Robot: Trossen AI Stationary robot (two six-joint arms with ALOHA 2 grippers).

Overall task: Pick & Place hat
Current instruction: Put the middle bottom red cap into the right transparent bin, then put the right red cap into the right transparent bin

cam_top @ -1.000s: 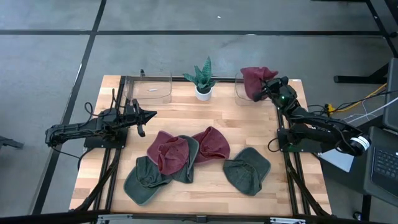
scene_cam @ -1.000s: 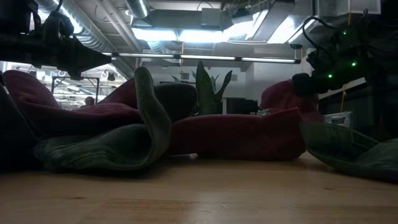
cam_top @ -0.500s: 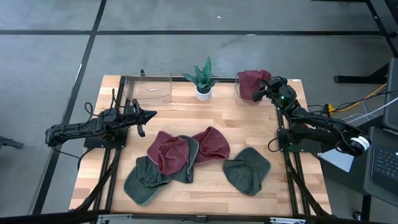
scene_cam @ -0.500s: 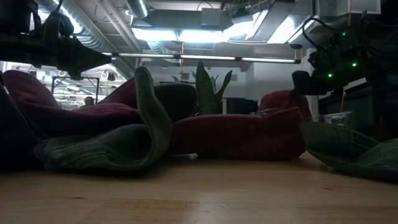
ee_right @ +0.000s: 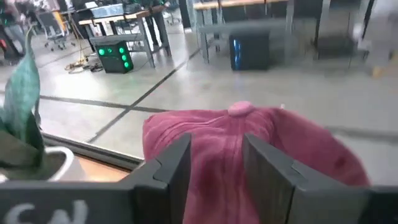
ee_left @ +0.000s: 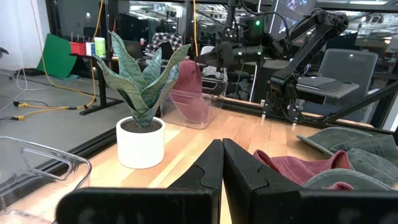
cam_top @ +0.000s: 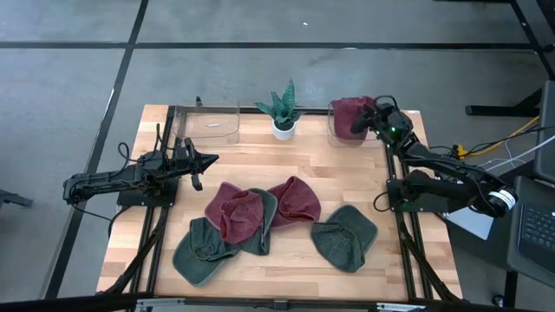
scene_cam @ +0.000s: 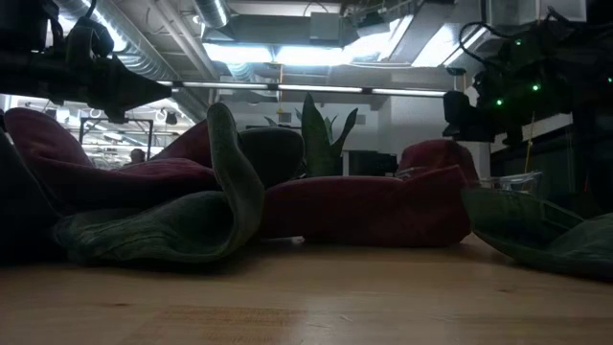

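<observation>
A maroon hat lies crown up inside the clear bin at the table's far right; the right wrist view shows its top button. My right gripper hangs open at it, toward the table's right, its fingers apart around the crown. In the low view this gripper sits higher than the hat. My left gripper waits shut over the table's left side.
Two maroon hats and green hats lie heaped on the table's middle and near part. A potted plant stands at the far edge between a second clear bin and the right one.
The maroon hat has come down from above the bin's rim and settled inside the far right bin. My right gripper went down with it, then opened partway and is still at the hat.
</observation>
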